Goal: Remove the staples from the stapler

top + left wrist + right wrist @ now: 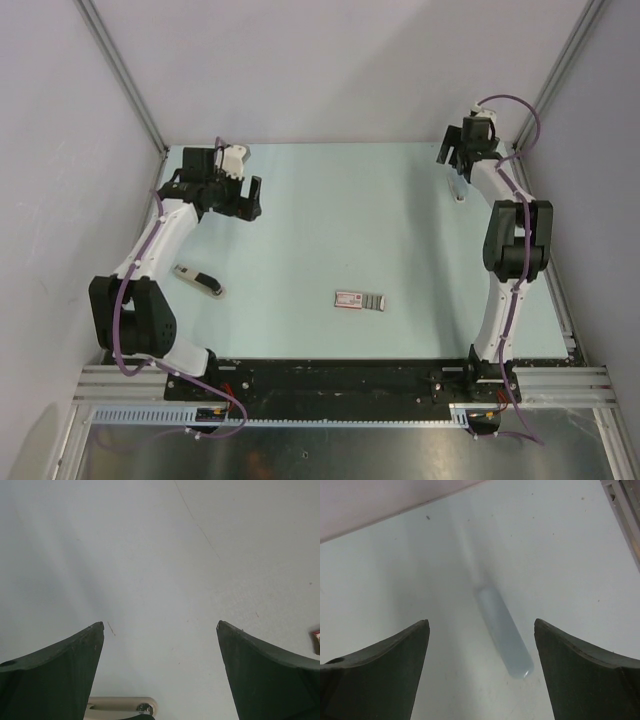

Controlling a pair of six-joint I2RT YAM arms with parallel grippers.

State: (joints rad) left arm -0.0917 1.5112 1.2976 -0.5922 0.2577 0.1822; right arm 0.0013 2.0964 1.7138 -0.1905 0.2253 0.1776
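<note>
stapler: the stapler [198,281] is lying flat on the table [350,220], left side and fairly near. It sits at an angle with the silvery end toward the left, and nothing's touching it.
left gripper: the left gripper [160,625] hangs over the far-left part of the table, fingers spread wide with just bare surface between them. It's well apart from the stapler, which sits nearer than it does.
right gripper: the right gripper [481,622] is up in the far-right corner, fingers wide apart too and gripping nothing.
tube: a pale bluish tube [502,630] shows below, between the right fingers. Can't tell if it's standing or lying.
box: a flat pink-labelled box [359,300] sits around the near middle, right of the stapler and well apart.
</note>
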